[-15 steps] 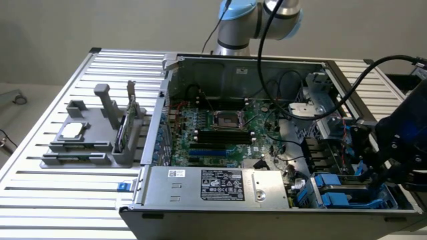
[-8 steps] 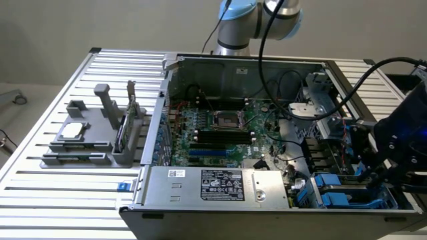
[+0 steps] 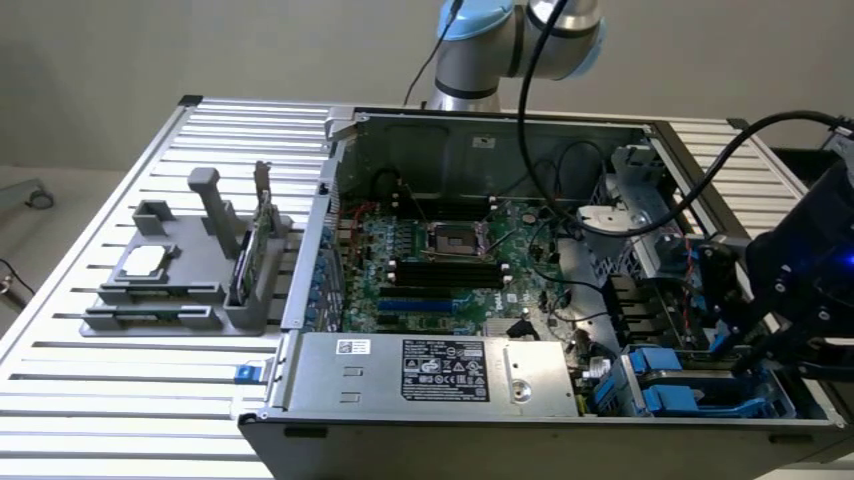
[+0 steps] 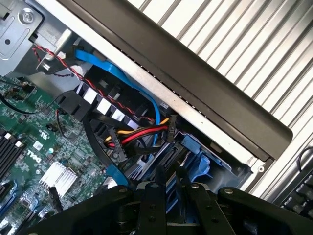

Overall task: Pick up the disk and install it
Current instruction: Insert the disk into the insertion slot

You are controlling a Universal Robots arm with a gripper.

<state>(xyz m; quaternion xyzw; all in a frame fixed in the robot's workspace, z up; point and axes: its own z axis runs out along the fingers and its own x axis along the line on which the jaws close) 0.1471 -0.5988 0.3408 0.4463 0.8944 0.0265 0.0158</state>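
I can see most of the blue-framed flat disk [image 4: 198, 159]: my black claw [image 4: 170, 181] covers little of it, down in the drive bay at a corner of the open grey metal computer case [image 3: 441, 445]. In the exterior view the claw runs off that view's right edge. The print on the black label [image 3: 445, 370] of the silver power-supply box [image 3: 534, 378] is too small for me to read.
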